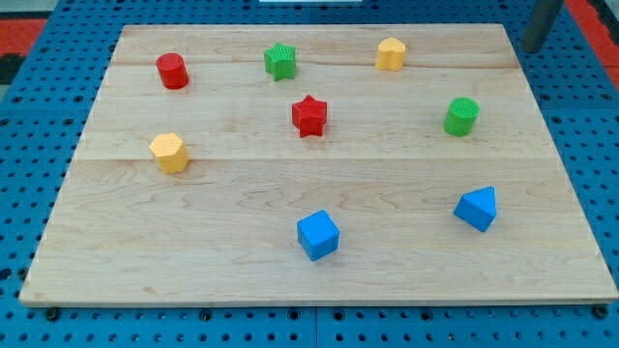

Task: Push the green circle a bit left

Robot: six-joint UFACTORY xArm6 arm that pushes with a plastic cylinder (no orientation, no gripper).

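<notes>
My tip (531, 48) sits off the wooden board (319, 261) at its far right corner, about 1 o'clock from the green circle (461, 116) and well apart, touching nothing; there are no jaws to report, just a bare rod. The circle stands upright on the board's right side, with the red star (309, 115) at its 9 o'clock. I judge I need to come round to its 3 o'clock side so a push sends it left. The blue triangular block (477, 208) lies at its 6 o'clock, out of the path.
</notes>
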